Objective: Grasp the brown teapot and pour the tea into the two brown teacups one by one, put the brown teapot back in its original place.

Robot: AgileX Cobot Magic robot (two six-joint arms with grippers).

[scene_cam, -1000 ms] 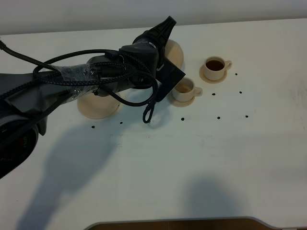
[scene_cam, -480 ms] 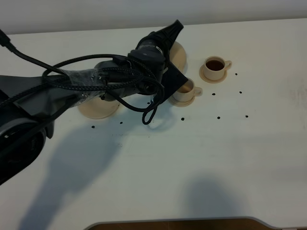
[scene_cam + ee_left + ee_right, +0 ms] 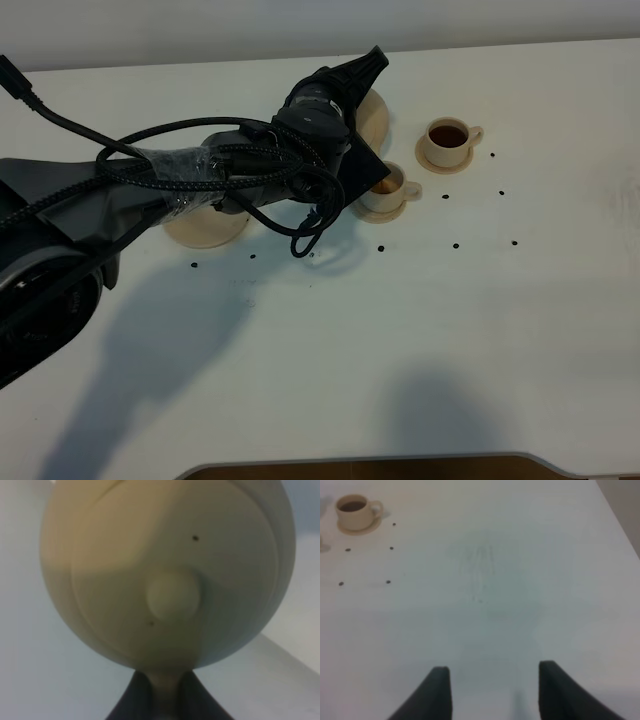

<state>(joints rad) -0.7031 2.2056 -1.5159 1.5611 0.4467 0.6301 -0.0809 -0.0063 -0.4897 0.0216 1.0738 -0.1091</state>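
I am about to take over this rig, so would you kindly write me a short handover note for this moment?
Left gripper: shut on the handle of the pale beige round ceramic teapot, tipped toward the nearer beige cup.
Right gripper: open, empty, above the white table.
Done: farther beige cup holds dark tea.
To do: finish the nearer cup, then set the teapot on the wide round beige saucer, now bare.

No words, labels, brand names or numbers can be read in any view. The only marks are small black dots (image 3: 455,245) scattered on the white tabletop (image 3: 450,340) across its middle part, and they form no letters or figures.
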